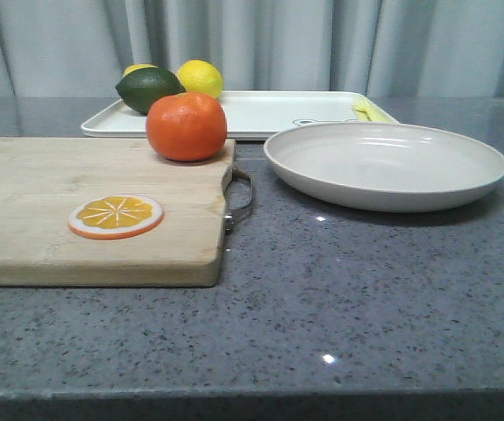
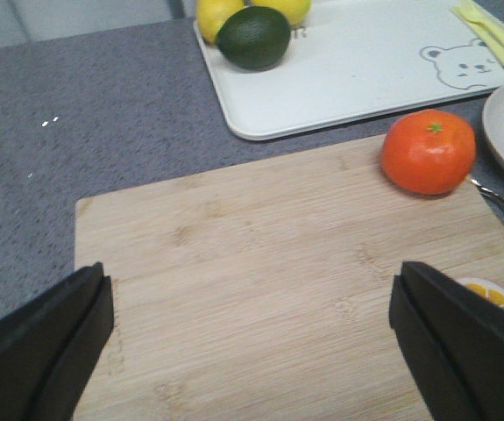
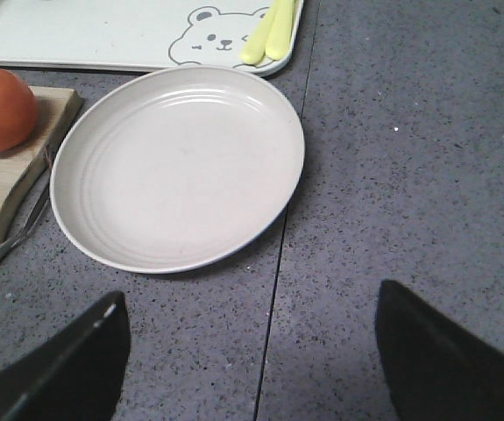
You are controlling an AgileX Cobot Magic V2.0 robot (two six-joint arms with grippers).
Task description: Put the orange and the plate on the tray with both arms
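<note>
The orange (image 1: 187, 126) (image 2: 429, 151) (image 3: 0, 110) rests on the far right corner of the wooden cutting board (image 1: 76, 206). To its right, on the grey table, lies the off-white plate (image 1: 385, 164) (image 3: 178, 167). Behind both lies the white tray (image 1: 260, 112) (image 2: 357, 70) (image 3: 85, 33) with a bear drawing. My left gripper (image 2: 252, 333) hangs open over the board, well short of the orange. My right gripper (image 3: 252, 351) is open over bare table in front of the plate. Neither gripper shows in the front view.
On the tray's left end sit a dark green fruit (image 1: 148, 89) (image 2: 253, 37) and a yellow lemon (image 1: 200, 78); yellow-green cutlery (image 3: 271, 31) lies at its right end. An orange slice disc (image 1: 116, 216) lies on the board. A metal handle (image 1: 239, 198) sticks out between board and plate.
</note>
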